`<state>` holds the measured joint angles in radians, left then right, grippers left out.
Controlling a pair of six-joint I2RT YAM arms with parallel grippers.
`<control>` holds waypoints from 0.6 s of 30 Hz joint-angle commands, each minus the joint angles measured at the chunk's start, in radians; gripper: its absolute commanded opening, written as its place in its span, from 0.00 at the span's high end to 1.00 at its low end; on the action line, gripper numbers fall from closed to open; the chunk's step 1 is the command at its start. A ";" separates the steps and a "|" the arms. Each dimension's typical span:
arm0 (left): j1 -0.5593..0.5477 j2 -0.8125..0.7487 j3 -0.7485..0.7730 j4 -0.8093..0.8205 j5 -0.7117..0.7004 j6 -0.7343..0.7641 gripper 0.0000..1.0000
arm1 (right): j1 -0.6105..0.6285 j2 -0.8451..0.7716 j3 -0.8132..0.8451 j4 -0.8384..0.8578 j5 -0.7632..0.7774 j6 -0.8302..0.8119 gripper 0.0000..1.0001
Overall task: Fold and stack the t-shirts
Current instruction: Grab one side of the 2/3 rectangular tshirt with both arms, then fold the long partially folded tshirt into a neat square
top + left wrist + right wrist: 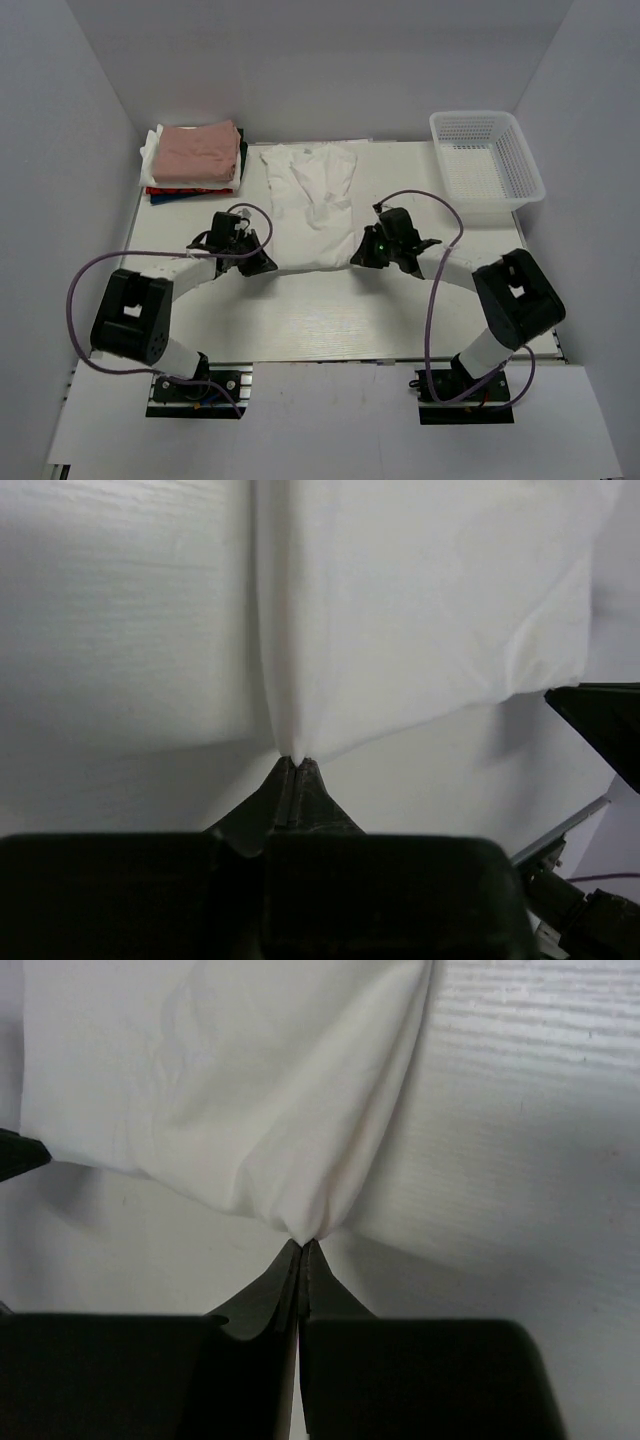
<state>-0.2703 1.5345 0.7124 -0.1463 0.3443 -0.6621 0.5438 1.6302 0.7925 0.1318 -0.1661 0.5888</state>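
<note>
Both grippers were fully closed at inspection. The left gripper [298,762] had its jaws pressed together on a small pinch of cloth at the near left corner of the white t-shirt [312,195]. The right gripper [303,1245] held the near right corner in the same manner. From each pinch the cloth fanned outward in soft creases. The hem between the two corners appeared slightly raised off the table [330,320], with shadow beneath it.

The garment lay spread lengthwise at the middle of the table, collar at the far end. It was judged light, limp and thin: it would sag between holds and drag rather than slide cleanly, so paired grips at the corners suited it. No print showed on the upward face.

The table surface was white with a fine wood-grain texture. A stack of folded shirts [195,160], dusty-pink on top with red, dark and white beneath, sat at the far left. A white mesh basket [487,160] of rigid plastic stood at the far right, well apart from the shirt.
</note>
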 commanded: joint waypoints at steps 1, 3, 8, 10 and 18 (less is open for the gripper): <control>-0.010 -0.167 -0.043 -0.015 0.047 0.013 1.00 | 0.010 -0.137 -0.059 0.006 -0.007 -0.032 1.00; -0.020 -0.275 -0.082 -0.038 0.056 0.003 1.00 | 0.016 -0.263 -0.125 0.008 -0.004 -0.024 1.00; -0.029 -0.460 -0.111 -0.142 0.137 -0.008 1.00 | 0.048 -0.528 -0.231 -0.113 -0.024 -0.035 1.00; -0.029 -0.551 -0.111 -0.179 0.162 -0.008 1.00 | 0.071 -0.578 -0.227 -0.162 -0.049 -0.041 1.00; -0.038 -0.718 -0.041 -0.204 0.033 -0.037 1.00 | 0.090 -0.756 -0.203 -0.146 0.075 -0.020 1.00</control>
<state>-0.3058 0.8284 0.6201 -0.3477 0.4347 -0.6853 0.6323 0.8970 0.5667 -0.0551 -0.1684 0.5571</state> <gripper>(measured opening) 0.009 0.016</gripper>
